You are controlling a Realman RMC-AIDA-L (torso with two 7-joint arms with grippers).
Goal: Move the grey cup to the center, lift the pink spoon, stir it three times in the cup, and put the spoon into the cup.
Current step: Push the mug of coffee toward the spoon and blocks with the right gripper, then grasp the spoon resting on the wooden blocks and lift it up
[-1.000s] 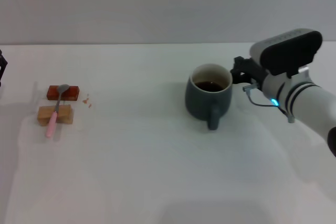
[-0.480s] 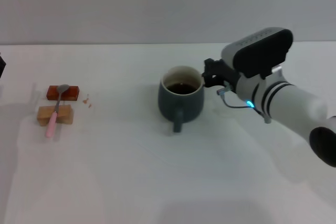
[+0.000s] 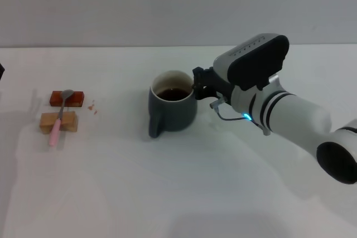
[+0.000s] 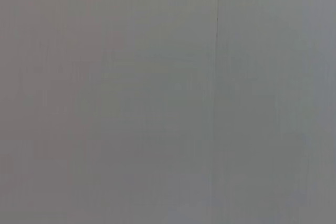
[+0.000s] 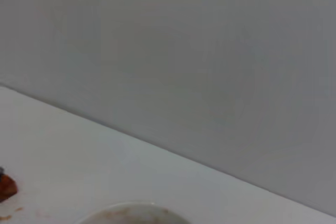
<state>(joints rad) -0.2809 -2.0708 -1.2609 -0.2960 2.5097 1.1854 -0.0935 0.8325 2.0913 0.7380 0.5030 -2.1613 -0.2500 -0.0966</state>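
Observation:
The grey cup (image 3: 172, 108) stands near the middle of the white table, dark liquid inside, its handle turned to the front left. My right gripper (image 3: 201, 85) is against the cup's right rim; its dark fingers touch the cup there. The cup's pale rim also shows in the right wrist view (image 5: 131, 212). The pink spoon (image 3: 57, 120) lies at the far left, its handle across a tan block (image 3: 58, 121) and its metal bowl on a reddish-brown block (image 3: 66, 98). Only a dark sliver of my left gripper (image 3: 1, 71) shows at the table's left edge.
The white table (image 3: 167, 193) ends at a grey wall behind. A few reddish crumbs (image 3: 93, 107) lie beside the blocks. The left wrist view shows only grey wall. The reddish block's edge also shows in the right wrist view (image 5: 5, 187).
My right arm has moved to the left with the cup, from the right part of the table to near the middle. The cup's handle has swung from front to front left. The spoon has not moved.

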